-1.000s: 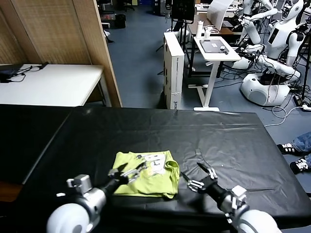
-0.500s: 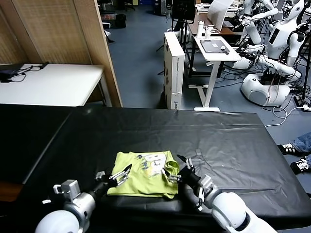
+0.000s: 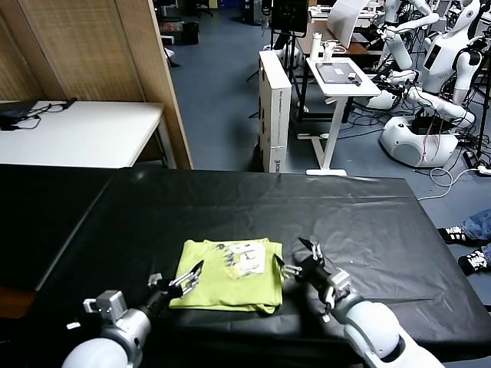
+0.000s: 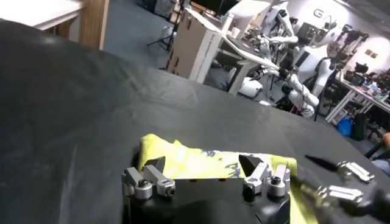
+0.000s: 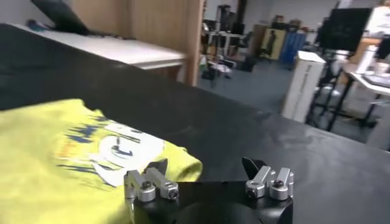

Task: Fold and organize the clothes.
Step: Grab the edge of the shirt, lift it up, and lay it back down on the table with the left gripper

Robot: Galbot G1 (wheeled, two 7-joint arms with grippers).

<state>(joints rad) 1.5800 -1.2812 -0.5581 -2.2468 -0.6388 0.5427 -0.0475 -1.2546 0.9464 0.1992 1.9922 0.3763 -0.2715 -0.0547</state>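
The head view shows the whole layout: the lime T-shirt (image 3: 230, 274), folded into a rough rectangle, lies in the lower centre of the frame on the black-covered desk (image 3: 368, 222), with the left hand (image 3: 178, 282) at its lower-left corner and the right hand (image 3: 299, 257) just off its right edge. The left wrist view looks along the desk and catches the shirt as a thin yellow strip beyond that hand's two fingers (image 4: 157, 165), with the other arm's hand (image 4: 338, 182) at the right edge of the frame. Only the right wrist view shows the print closely: a white patch with blue marks on the shirt, and a rolled sleeve edge lying just ahead of the right hand's fingers (image 5: 159, 167).

Both hands stand wide open and hold nothing.

A second ago the left hand hovered over the shirt's middle and the right hand sat lower right, a fingertip close to the fabric. Now the left hand has drawn back to the near left corner, and the right hand has come in beside the right edge. The shirt looks flatter along its right side.

The shirt is soft matte cotton with rounded folds; the desk cover is a glossy black sheet, lightly creased. The fingers are dark, pointed metal with silver knuckle joints.
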